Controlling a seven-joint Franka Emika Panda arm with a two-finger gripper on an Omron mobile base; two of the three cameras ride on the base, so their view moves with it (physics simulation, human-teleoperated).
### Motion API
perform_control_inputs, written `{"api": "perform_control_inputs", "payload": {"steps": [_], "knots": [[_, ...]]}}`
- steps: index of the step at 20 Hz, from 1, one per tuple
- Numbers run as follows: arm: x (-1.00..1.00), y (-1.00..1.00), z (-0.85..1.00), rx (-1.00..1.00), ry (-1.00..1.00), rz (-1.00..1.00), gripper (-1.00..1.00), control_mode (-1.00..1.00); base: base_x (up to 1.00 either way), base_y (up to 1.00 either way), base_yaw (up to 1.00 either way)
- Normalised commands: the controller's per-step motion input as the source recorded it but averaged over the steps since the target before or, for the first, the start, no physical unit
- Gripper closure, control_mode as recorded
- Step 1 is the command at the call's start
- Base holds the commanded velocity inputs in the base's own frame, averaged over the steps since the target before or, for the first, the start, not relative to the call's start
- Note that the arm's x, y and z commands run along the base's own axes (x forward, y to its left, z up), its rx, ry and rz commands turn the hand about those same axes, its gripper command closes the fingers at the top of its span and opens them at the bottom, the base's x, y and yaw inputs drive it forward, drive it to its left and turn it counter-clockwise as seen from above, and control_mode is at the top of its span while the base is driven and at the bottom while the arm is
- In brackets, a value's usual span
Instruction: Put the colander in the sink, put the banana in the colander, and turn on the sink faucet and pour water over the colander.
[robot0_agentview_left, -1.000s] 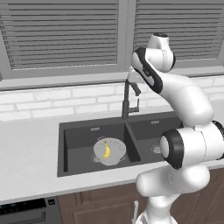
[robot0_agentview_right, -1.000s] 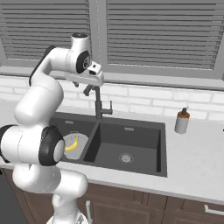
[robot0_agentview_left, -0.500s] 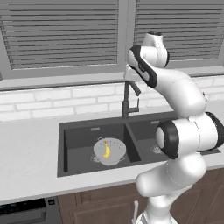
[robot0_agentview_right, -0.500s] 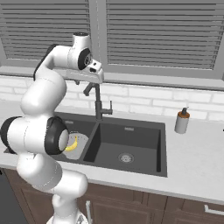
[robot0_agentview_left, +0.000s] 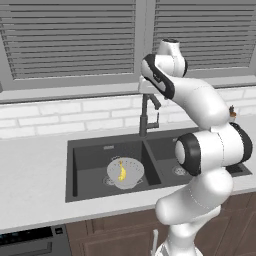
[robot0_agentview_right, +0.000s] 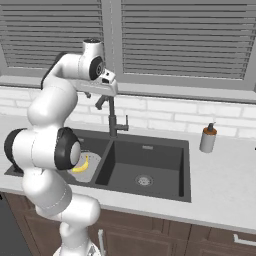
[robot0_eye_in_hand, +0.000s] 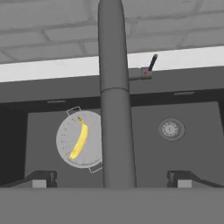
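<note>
Two-finger gripper (robot0_eye_in_hand: 112, 178) gapes wide, holding nothing — straddling the tall dark-grey gooseneck faucet (robot0_eye_in_hand: 113, 100); yellow banana (robot0_eye_in_hand: 79, 139) lies in the grey perforated colander (robot0_eye_in_hand: 65, 146), left basin of the charcoal sink (robot0_eye_in_hand: 192, 157).

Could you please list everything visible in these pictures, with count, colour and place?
sink: one, dark charcoal, double basin set in the counter.
colander: one, light grey, in the left basin of the sink.
banana: one, yellow, lying inside the colander.
sink faucet: one, dark grey, behind the divider between the basins; small lever on its side.
drains: one silver drain visible in the right basin.
soap bottle: one, grey with brown top, on the counter right of the sink.
counter: one, light grey, around the sink.
window blinds: grey, above the white brick backsplash.
cabinets: brown, below the counter.
gripper: one, open, straddling the faucet spout from above.
</note>
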Motion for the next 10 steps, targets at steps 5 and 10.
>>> {"api": "perform_control_inputs", "payload": {"steps": [5,10], "knots": [[-0.01,0.0,-0.08,0.0,0.03,0.0,-1.0,-1.0,0.0,0.0,0.0],[-0.08,0.0,-0.06,0.0,0.07,0.0,-1.0,-1.0,0.0,0.0,0.0]]}}
